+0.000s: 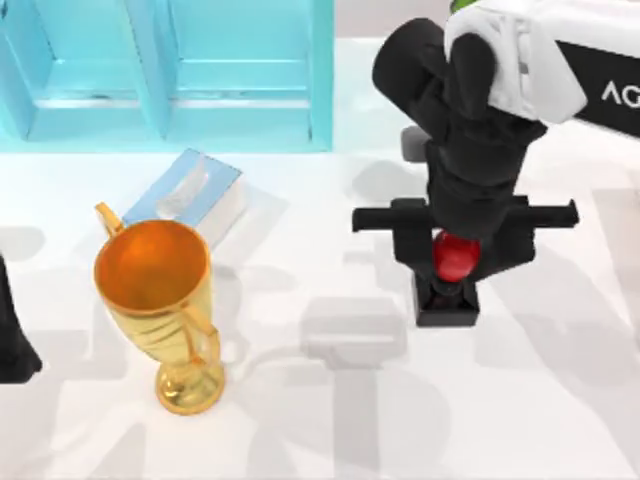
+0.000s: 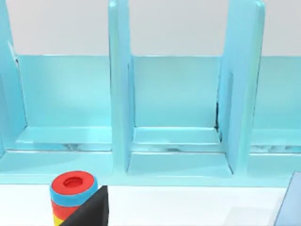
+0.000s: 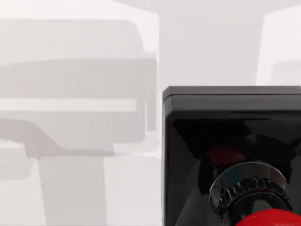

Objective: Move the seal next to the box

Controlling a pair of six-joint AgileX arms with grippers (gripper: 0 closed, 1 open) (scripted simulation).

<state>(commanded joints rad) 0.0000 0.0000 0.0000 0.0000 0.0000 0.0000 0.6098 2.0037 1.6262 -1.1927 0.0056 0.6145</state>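
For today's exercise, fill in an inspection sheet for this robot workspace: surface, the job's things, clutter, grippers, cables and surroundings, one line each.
Surface: white table, lit with soft shadows.
Job's things: the seal stands upright at the right side; the box lies at the left, near the cabinet, well apart from the seal.
Clutter: a gold trophy stands in front of the box; a stack of coloured rings sits near the cabinet.
Grippers: right gripper is right over the seal's red knob, jaws straddling it; left arm parked at the left edge.
Cables: nothing seen.
Surroundings: turquoise cabinet along the back.
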